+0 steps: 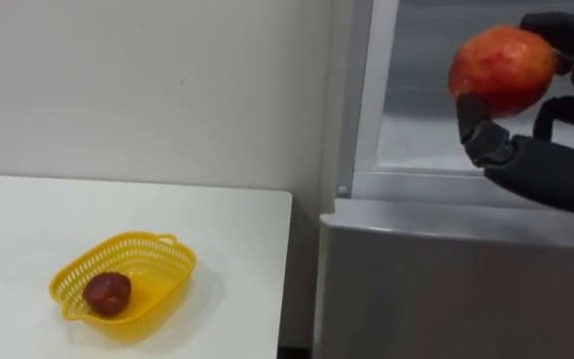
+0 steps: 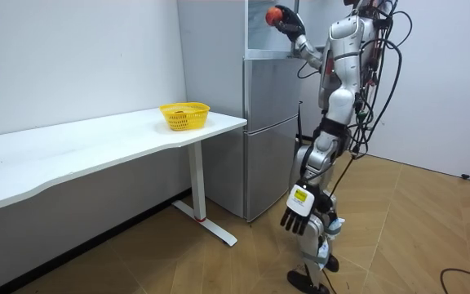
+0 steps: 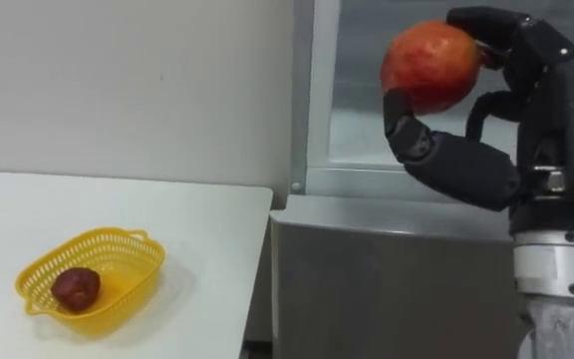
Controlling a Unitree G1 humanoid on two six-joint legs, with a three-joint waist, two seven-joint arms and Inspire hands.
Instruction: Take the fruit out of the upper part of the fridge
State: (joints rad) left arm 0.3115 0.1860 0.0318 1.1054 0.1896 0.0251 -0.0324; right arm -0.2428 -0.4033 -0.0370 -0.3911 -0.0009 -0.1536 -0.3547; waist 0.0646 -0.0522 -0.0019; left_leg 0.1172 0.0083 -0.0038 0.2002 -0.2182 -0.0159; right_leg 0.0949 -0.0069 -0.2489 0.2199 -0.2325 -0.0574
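A red-orange fruit (image 3: 432, 64) is sitting in the right hand (image 3: 466, 165), fingers and thumb curling round it, raised before the fridge (image 3: 387, 279) and its open upper compartment. The left hand (image 2: 299, 214) is hanging loose-fingered beside the robot. Leftward, a yellow basket (image 3: 118, 242) on the white table (image 3: 207, 224) is holding a dark red fruit (image 3: 76, 287)

Bare table (image 1: 28, 214) around basket (image 1: 181, 265), fridge (image 1: 446, 284) alongside
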